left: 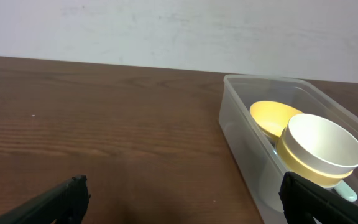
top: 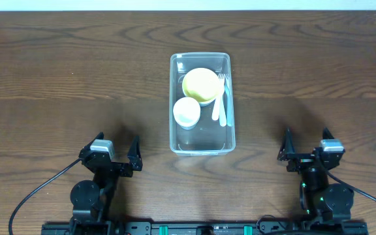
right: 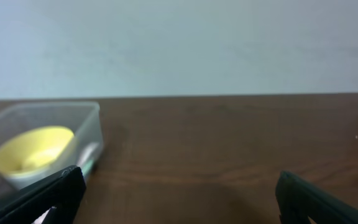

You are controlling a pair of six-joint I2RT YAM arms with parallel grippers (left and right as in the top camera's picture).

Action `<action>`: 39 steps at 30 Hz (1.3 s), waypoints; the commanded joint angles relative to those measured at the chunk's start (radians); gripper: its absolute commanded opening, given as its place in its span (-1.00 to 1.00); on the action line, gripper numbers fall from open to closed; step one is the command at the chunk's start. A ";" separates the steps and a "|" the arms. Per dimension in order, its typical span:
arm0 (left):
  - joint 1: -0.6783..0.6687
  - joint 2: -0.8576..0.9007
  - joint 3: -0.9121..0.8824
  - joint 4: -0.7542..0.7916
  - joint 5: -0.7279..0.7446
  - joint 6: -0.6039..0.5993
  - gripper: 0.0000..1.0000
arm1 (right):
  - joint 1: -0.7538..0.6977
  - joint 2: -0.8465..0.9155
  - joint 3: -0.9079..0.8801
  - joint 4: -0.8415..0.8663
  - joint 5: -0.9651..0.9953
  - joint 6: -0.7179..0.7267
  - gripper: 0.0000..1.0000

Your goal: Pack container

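Observation:
The clear plastic container [top: 201, 149] stands in the middle of the table. It holds a yellow bowl [top: 201, 83], a white cup [top: 187, 112] and pale utensils [top: 222, 104]. It also shows in the left wrist view [left: 241, 143], with the yellow bowl [left: 272, 117] and white cup [left: 322, 146] inside, and in the right wrist view [right: 82, 115]. My left gripper [top: 117, 155] is open and empty at the near left, apart from the container. My right gripper [top: 304, 149] is open and empty at the near right. Their fingers frame bare wood in the left wrist view [left: 182, 199] and the right wrist view [right: 179, 193].
The brown wooden table [top: 57, 72] spreads on all sides of the container. Both arm bases [top: 90, 196] sit at the near edge with black cables. A pale wall [left: 166, 31] lies beyond the far table edge.

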 commanded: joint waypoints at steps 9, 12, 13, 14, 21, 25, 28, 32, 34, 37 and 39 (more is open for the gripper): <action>0.002 -0.006 -0.030 -0.007 -0.006 0.013 0.96 | 0.010 -0.010 -0.059 0.010 -0.005 -0.046 0.99; 0.002 -0.006 -0.030 -0.006 -0.006 0.013 0.96 | 0.010 -0.010 -0.059 0.010 0.001 -0.046 0.98; 0.002 -0.006 -0.030 -0.007 -0.006 0.013 0.96 | 0.010 -0.010 -0.059 0.010 0.000 -0.046 0.98; 0.002 -0.006 -0.030 -0.007 -0.006 0.013 0.96 | 0.010 -0.010 -0.059 0.010 0.001 -0.046 0.98; 0.002 -0.006 -0.030 -0.007 -0.006 0.013 0.96 | 0.010 -0.010 -0.058 0.010 0.000 -0.046 0.99; 0.002 -0.006 -0.030 -0.007 -0.006 0.013 0.96 | 0.010 -0.010 -0.058 0.010 0.000 -0.046 0.98; 0.002 -0.006 -0.030 -0.007 -0.006 0.013 0.96 | 0.010 -0.010 -0.058 0.010 0.000 -0.046 0.98; 0.002 -0.006 -0.030 -0.007 -0.006 0.013 0.96 | 0.010 -0.010 -0.059 0.010 0.000 -0.046 0.98; 0.002 -0.006 -0.030 -0.007 -0.006 0.013 0.96 | 0.010 -0.010 -0.058 0.010 0.000 -0.046 0.98; 0.002 -0.006 -0.030 -0.007 -0.006 0.013 0.96 | 0.010 -0.010 -0.058 0.010 0.001 -0.046 0.98; 0.002 -0.006 -0.030 -0.007 -0.006 0.013 0.96 | 0.010 -0.010 -0.058 0.010 0.000 -0.046 0.98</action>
